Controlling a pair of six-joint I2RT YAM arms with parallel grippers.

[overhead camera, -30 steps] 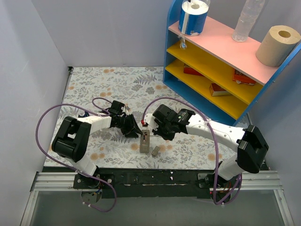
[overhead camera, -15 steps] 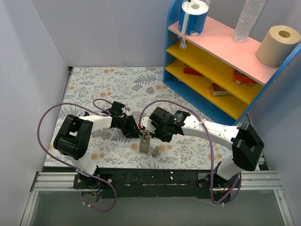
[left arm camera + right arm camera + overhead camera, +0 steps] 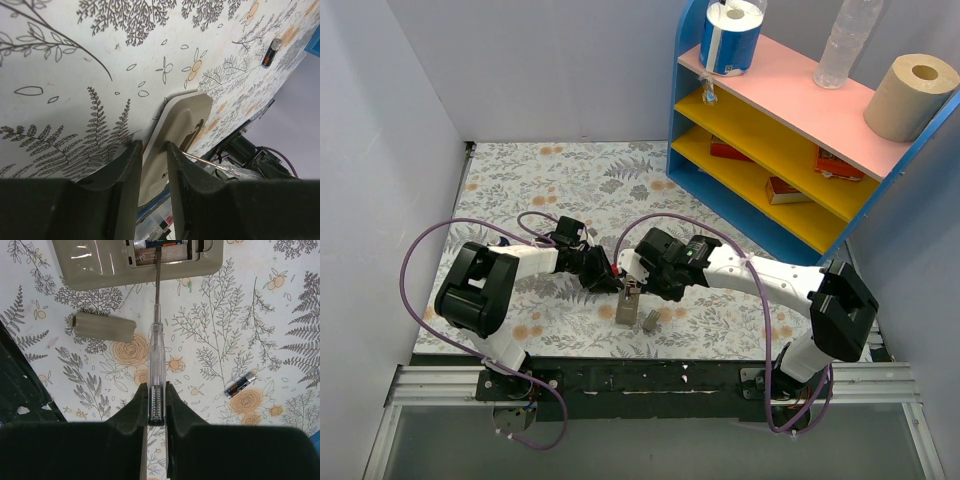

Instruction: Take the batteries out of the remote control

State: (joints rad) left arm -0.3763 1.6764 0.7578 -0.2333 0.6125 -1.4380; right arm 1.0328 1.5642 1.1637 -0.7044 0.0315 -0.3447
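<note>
The remote control (image 3: 90, 265) lies grey back up with its compartment open; it also shows in the top view (image 3: 628, 300). One battery (image 3: 167, 243) sits in the compartment at the frame's top edge. A second battery (image 3: 240, 385) lies loose on the floral cloth and shows in the left wrist view (image 3: 271, 51). My right gripper (image 3: 156, 400) is shut on a clear-handled screwdriver (image 3: 155, 347), its tip in the compartment. My left gripper (image 3: 152, 165) is shut on the end of the remote (image 3: 180, 120). In the top view the two grippers (image 3: 610, 280) (image 3: 642, 275) meet over the remote.
The grey lid (image 3: 101, 326) lies off the remote, beside it, and shows in the top view (image 3: 650, 320). A blue shelf unit (image 3: 790, 150) with rolls and a bottle stands at the back right. The table's front edge with a black rail (image 3: 650, 378) is close to the remote.
My right arm has moved a little left, bringing the screwdriver closer over the remote's compartment. My left gripper has shifted slightly right at the remote's end.
</note>
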